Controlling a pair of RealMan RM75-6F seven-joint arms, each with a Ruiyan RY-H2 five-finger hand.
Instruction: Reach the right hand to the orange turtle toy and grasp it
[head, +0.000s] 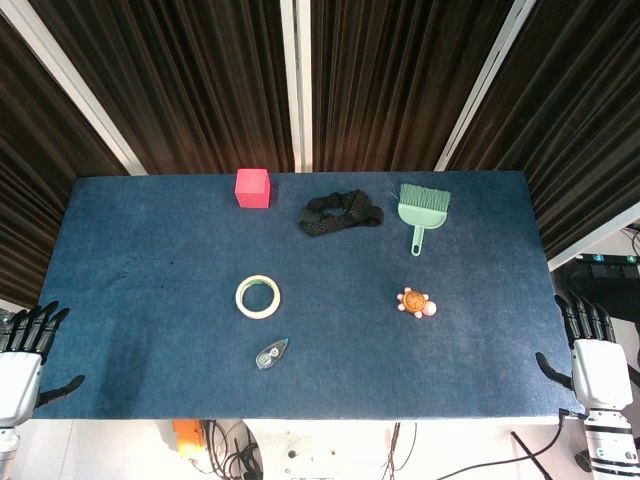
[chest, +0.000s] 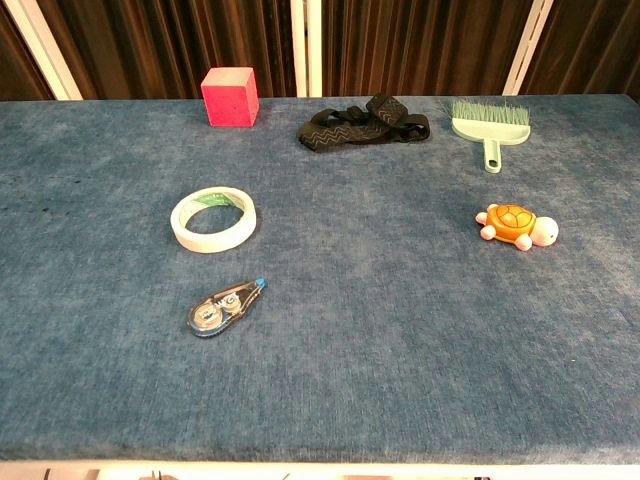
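Observation:
The orange turtle toy (head: 416, 302) (chest: 517, 225) lies on the blue table, right of centre, its pale head pointing right. My right hand (head: 592, 358) hangs off the table's right front corner in the head view, fingers spread and empty, well to the right of the turtle and nearer to me. At the left front corner my left hand (head: 27, 358) is also spread with nothing in it. The chest view shows neither hand.
A green hand brush (head: 421, 212) (chest: 490, 127) lies behind the turtle. A black strap (head: 340, 213), a red cube (head: 252, 188), a roll of tape (head: 258, 297) and a correction-tape dispenser (head: 271, 353) sit further left. The table edge (head: 548, 270) runs just left of my right hand.

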